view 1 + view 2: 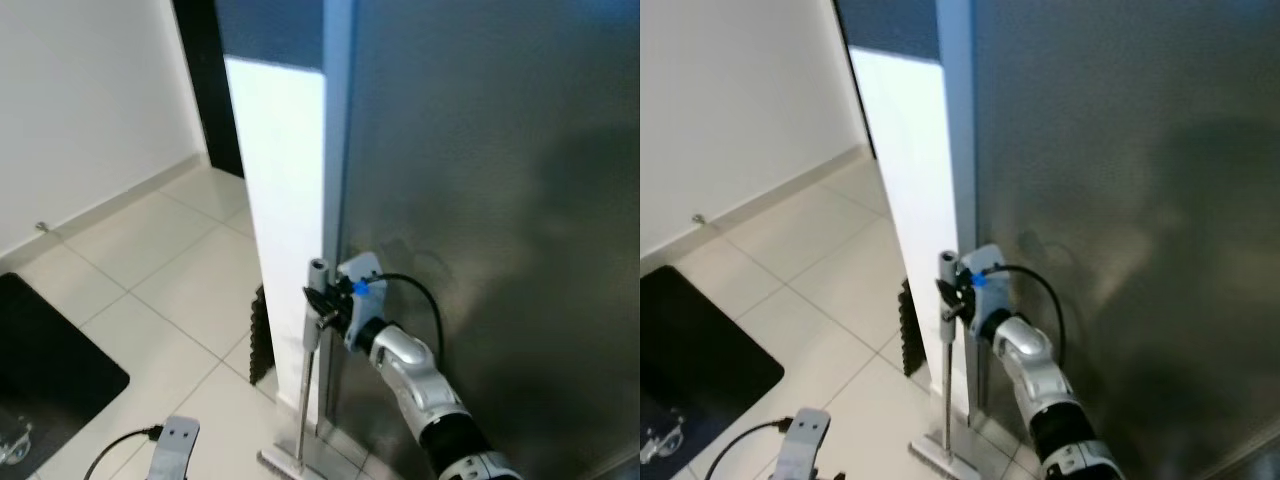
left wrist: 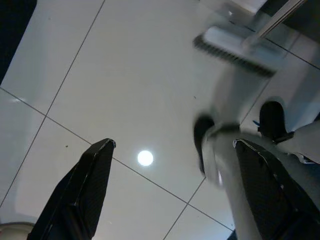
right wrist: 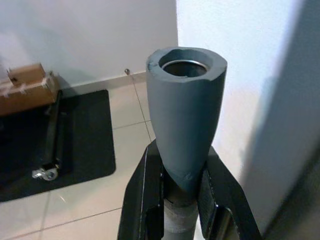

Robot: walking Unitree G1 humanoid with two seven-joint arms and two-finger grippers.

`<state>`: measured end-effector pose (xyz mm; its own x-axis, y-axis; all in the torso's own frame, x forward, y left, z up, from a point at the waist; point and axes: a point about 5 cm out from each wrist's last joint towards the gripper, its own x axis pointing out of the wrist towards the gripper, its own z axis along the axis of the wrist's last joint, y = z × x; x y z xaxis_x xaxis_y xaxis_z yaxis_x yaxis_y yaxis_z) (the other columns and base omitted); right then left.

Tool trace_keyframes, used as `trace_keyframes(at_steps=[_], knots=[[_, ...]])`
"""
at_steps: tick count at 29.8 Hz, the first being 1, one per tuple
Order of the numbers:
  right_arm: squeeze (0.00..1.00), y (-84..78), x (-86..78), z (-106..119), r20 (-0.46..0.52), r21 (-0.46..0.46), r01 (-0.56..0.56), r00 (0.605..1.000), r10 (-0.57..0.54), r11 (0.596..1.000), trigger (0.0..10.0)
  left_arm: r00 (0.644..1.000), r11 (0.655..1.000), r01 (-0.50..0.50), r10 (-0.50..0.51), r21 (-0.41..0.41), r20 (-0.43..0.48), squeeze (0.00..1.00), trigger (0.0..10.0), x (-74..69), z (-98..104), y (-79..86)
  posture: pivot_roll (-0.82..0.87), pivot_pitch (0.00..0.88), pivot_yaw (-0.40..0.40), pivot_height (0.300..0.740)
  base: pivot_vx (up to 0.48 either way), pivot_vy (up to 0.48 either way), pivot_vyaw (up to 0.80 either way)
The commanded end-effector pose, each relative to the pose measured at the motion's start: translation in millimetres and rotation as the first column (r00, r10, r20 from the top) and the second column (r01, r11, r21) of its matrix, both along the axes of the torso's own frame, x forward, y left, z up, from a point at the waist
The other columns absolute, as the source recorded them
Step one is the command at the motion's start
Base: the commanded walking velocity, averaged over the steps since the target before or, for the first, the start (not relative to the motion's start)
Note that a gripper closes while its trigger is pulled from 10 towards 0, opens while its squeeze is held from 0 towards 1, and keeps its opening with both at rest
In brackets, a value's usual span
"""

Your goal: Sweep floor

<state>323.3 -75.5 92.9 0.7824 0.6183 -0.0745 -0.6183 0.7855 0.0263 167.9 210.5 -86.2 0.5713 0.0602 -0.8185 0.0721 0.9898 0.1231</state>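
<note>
Right, the broom (image 1: 312,340) stands upright against the edge where the white wall panel (image 1: 285,200) meets the big steel fridge side (image 1: 480,200), its head (image 1: 285,462) down on the tiled floor (image 1: 170,280). The right pincer (image 1: 322,300) is clamped on the handle just below the grey end cap (image 3: 186,110); in the right wrist view both black fingers (image 3: 145,200) press the shaft from either side.

Handling, as a guess: a long thin metal pole w/ a light head, so stiff but top-heavy to swing from this high up. The shaft looks smooth and could twist or slip in a two-finger hold (the flared cap should stop it sliding out downward). A second hold lower on the pole would prob. give far better control for sweeping.

The left pincer (image 2: 170,165) hangs low over the tiles, fingers apart, nothing between them; the broom head (image 2: 235,47) lies ahead of it, well apart.

Hard to make out: the head is cut off at the frame edge, bristles unclear. A dark ribbed thing (image 1: 260,335) by the wall panel can't be identified. A black mat (image 1: 40,360) lies off to the left
</note>
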Motion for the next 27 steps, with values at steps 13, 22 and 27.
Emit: trace_keyframes(at_steps=[13, 22, 27], knots=[[0.0, -20.8, 3.2, -19.7, -0.117, -0.211, 0.084, 0.987, -0.11, 0.974, 10.0, 1.0, 0.999, 0.017, -0.017, -0.048, 0.014, 0.0, 10.0, 25.1, 4.7, -42.5, -0.01, 0.0, 0.017, 0.74, 0.0, 0.0, 0.0], [0.0, -45.4, 7.3, -24.1, -0.185, -0.298, 0.186, 0.951, -0.248, 0.936, 10.0, 0.998, 0.996, 0.047, -0.045, -0.077, 0.032, 0.0, 10.0, 48.2, 15.2, -77.8, -0.01, 0.0, 0.015, 0.74, 0.0, 0.0, 0.0], [0.0, -45.6, 7.0, -28.3, -0.18, -0.287, 0.218, 0.944, -0.276, 0.933, 10.0, 0.998, 0.996, 0.053, -0.051, -0.072, 0.026, 0.0, 10.0, 46.2, 14.0, -76.1, -0.01, 0.0, 0.012, 0.74, 0.0, 0.0, 0.0]])
